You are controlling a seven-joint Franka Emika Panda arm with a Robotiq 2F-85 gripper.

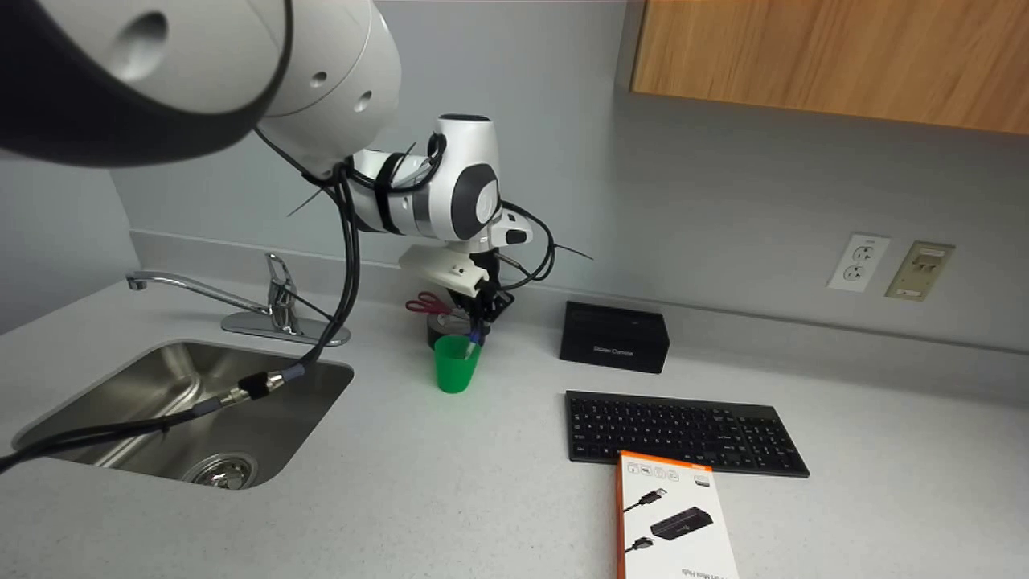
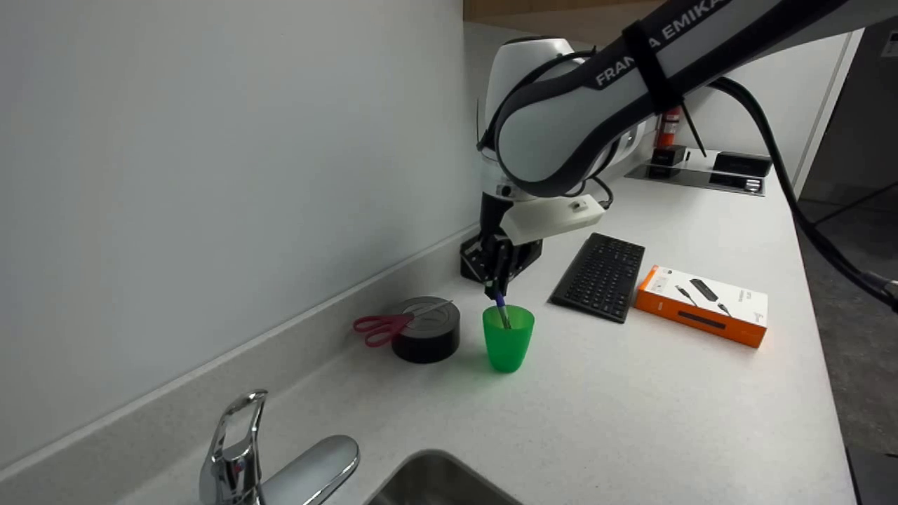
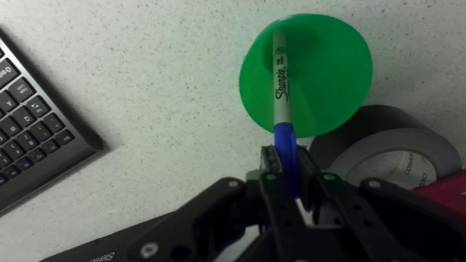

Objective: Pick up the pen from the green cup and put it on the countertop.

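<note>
The pen (image 3: 282, 83) is a slim marker with a pale barrel and a blue cap. It stands tilted with its lower part inside the green cup (image 3: 335, 80); the pen also shows in both exterior views (image 1: 472, 346) (image 2: 502, 312). The cup stands upright on the pale grey countertop (image 1: 418, 498), seen in both exterior views (image 1: 455, 371) (image 2: 506, 351). My gripper (image 3: 285, 156) is shut on the blue cap, just above the cup's rim, in both exterior views too (image 1: 481, 326) (image 2: 495, 289). Whether the pen's tip touches the cup's bottom cannot be told.
A dark tape roll (image 2: 426, 344) with red scissors (image 2: 382, 327) on it lies beside the cup. A black box (image 1: 614, 338), a keyboard (image 1: 683, 430) and an orange-white box (image 1: 675, 515) lie on one side. The steel sink (image 1: 185, 402) and faucet (image 1: 281, 301) are on the other.
</note>
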